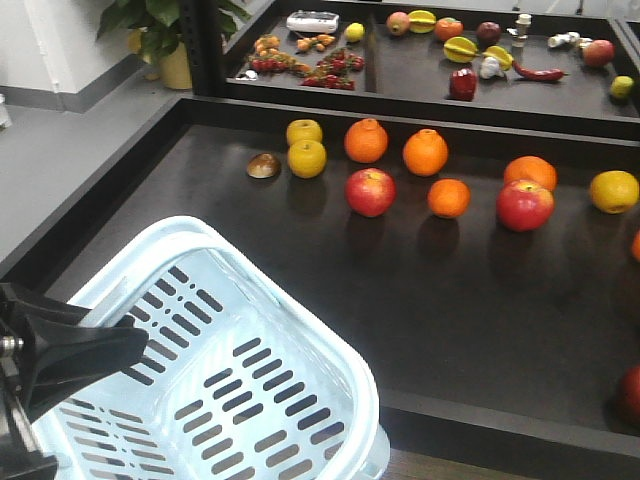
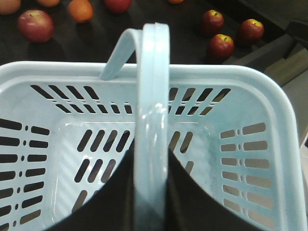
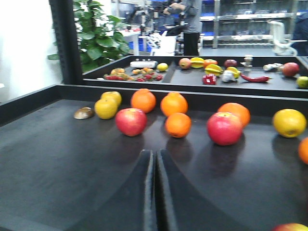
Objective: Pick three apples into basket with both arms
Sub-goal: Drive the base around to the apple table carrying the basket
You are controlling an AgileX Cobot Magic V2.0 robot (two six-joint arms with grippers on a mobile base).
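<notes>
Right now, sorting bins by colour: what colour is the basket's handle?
The handle is pale blue-white; the left wrist view shows it best.

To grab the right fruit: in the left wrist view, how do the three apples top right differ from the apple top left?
The three apples are darker red with yellow-green stem patches; the lone apple is lighter, pinkish red. The three cluster together; the lone one lies beside an orange. All lie outside the basket.

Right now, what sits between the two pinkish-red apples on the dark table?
A small round orange lies between one pinkish-red apple and the other pinkish-red apple, touching neither; the front-facing view shows it.
</notes>
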